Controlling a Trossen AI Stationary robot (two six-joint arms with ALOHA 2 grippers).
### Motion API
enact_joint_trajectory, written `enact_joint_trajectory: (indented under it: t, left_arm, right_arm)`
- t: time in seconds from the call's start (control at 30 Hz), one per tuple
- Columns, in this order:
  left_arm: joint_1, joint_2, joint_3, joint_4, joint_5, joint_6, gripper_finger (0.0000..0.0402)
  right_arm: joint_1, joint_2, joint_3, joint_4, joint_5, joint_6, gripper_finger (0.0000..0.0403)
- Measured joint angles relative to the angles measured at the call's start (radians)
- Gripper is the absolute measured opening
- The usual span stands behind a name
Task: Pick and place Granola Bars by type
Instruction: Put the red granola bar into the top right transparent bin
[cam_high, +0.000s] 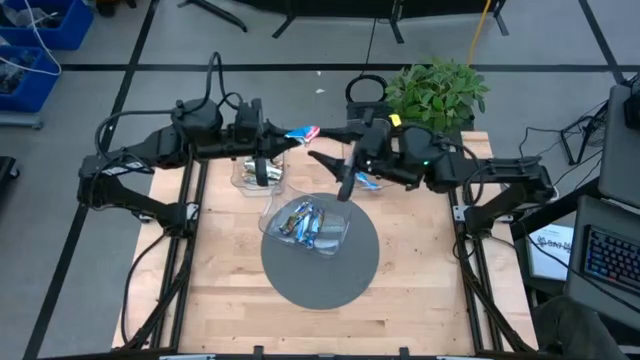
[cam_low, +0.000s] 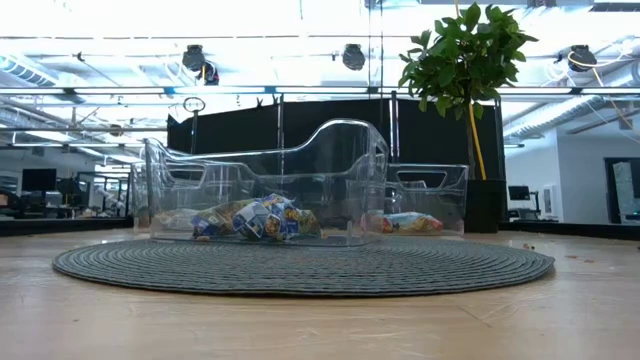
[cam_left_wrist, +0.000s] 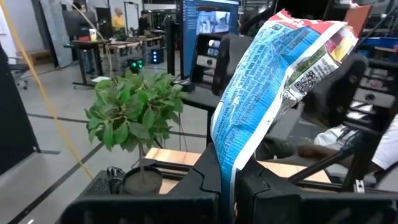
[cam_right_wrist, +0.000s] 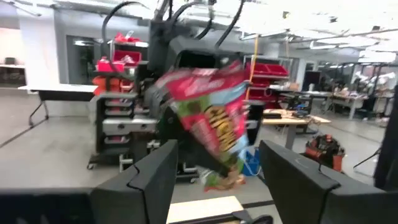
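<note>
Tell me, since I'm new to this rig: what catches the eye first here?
The left gripper, raised above the table's back edge, is shut on a blue and red granola bar. The right gripper faces it, jaws open on either side of that bar. Below, a clear bin of mixed bars sits on a round grey mat.

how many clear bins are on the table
3. One clear bin sits on the round grey mat holding mixed bars, one under the left arm, one under the right arm.
</note>
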Motion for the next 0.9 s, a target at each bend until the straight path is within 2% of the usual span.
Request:
enact_joint_trajectory:
  t: [0.5,0.9]
  left_arm:
    - [-0.024,0.055,0.000,-0.033,-0.008,-0.004,0.0009]
    - [-0.024,0.058,0.000,-0.030,-0.015,0.000,0.0009]
  right_arm:
    - [-0.002,0.021,0.000,-0.009,-0.033,0.045,0.0215]
    - [-0.004,0.020,0.000,-0.045,-0.048,0.047,0.0152]
